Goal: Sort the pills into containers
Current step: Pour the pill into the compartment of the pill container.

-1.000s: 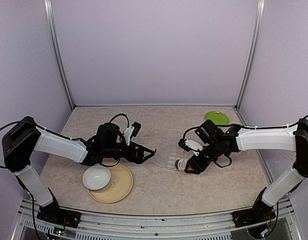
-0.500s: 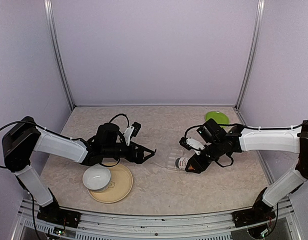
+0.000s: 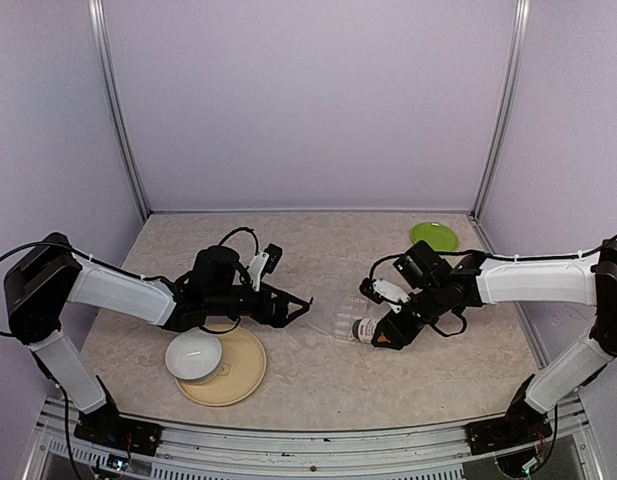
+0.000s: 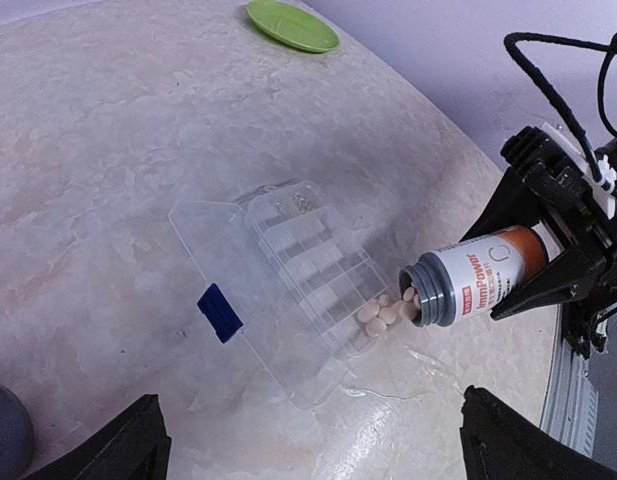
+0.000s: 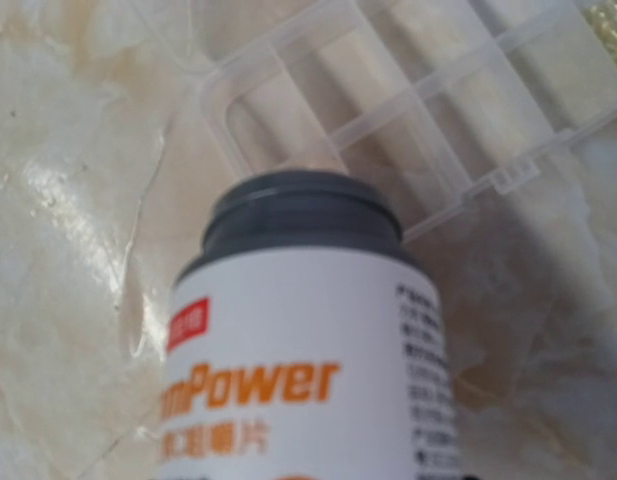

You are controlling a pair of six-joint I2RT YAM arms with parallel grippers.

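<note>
A: At the near left of the table (image 3: 318,385), a white bowl (image 3: 194,355) sits on a tan plate (image 3: 238,372). Do they matter here?
B: Not that I can judge. Neither arm is touching them.
A: And just beyond, the left gripper (image 3: 301,308)?
B: Its jaws are spread wide and hold nothing. It hangs low, aimed at the pill box (image 4: 308,270), probably so its camera can watch the pour.
A: The right gripper (image 4: 533,250)?
B: Clamped on the bottle (image 4: 473,285). The bottle is tipped on its side with its open mouth at the box's end compartment, so the contents slide straight in.
A: Where are the pills (image 4: 383,313)?
B: A small pale cluster in that end compartment, with a couple at the bottle's mouth. The next compartments look bare. The one at the opposite end holds something tiny I cannot identify.
A: The lid (image 4: 238,290)?
B: Folded flat to the left, out of the way.
A: Farthest back?
B: A green plate (image 3: 434,236) at the far right, well apart from everything.
</note>
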